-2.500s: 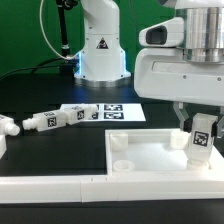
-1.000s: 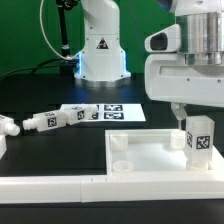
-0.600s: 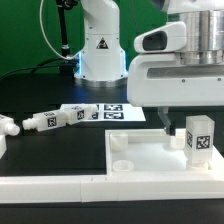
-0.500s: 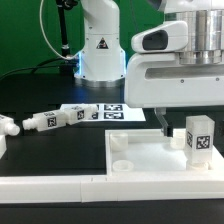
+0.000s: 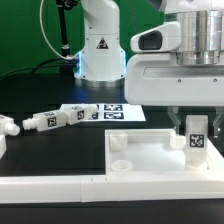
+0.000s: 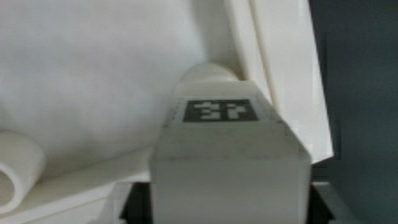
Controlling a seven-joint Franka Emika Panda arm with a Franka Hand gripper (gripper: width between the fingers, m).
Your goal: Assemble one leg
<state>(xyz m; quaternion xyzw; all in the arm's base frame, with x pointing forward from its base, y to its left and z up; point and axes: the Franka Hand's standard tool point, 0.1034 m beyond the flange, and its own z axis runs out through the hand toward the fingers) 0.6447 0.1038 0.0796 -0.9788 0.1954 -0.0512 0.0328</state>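
The leg [image 5: 196,137], a stubby white post with a square marker tag, stands upright at the near right corner of the large flat white panel [image 5: 145,160]. My gripper [image 5: 196,128] hangs straight over it with one finger on each side. In the wrist view the leg [image 6: 222,150] fills the gap between the dark fingers of my gripper [image 6: 222,205], which press against its two sides. The panel [image 6: 89,90] lies beneath it. A round knob [image 5: 118,142] sits at the panel's far left corner.
Two more tagged legs [image 5: 60,116] lie on the black table at the exterior view's left, and another [image 5: 6,127] lies at the left edge. The marker board [image 5: 118,112] lies behind the panel. The robot base [image 5: 100,50] stands at the back. A white bar [image 5: 60,185] runs along the front.
Half a second ago my gripper already straddled the upright leg. It has moved slightly and still straddles and grips the leg. The leg stayed in place.
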